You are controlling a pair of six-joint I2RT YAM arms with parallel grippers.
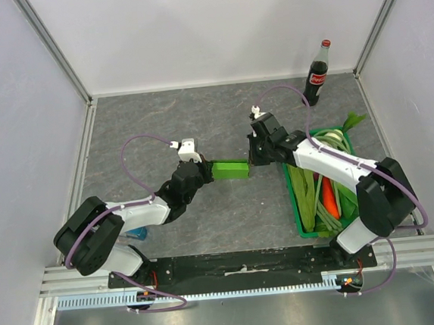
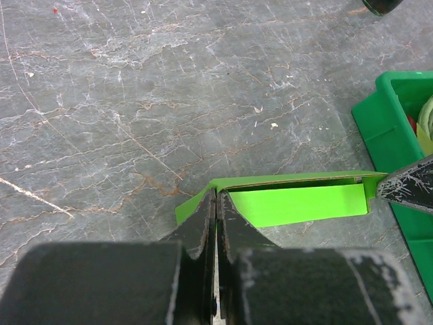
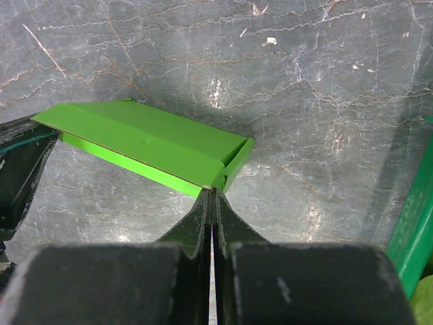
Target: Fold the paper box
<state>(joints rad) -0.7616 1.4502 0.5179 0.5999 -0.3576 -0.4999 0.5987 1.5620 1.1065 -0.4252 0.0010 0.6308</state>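
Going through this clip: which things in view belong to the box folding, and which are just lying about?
In the job:
paper box
left gripper and right gripper, jaws shut on its opposite ends

Lying about:
green crate with vegetables
cola bottle

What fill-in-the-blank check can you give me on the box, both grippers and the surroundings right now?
1. The paper box is ____ in colour.
2. The left gripper and the right gripper are each ____ on one end of the box.
3. The crate lies on the robot's ____ side.
4. The bottle near the far corner stands ____.

Missing words: green; shut; right; upright.
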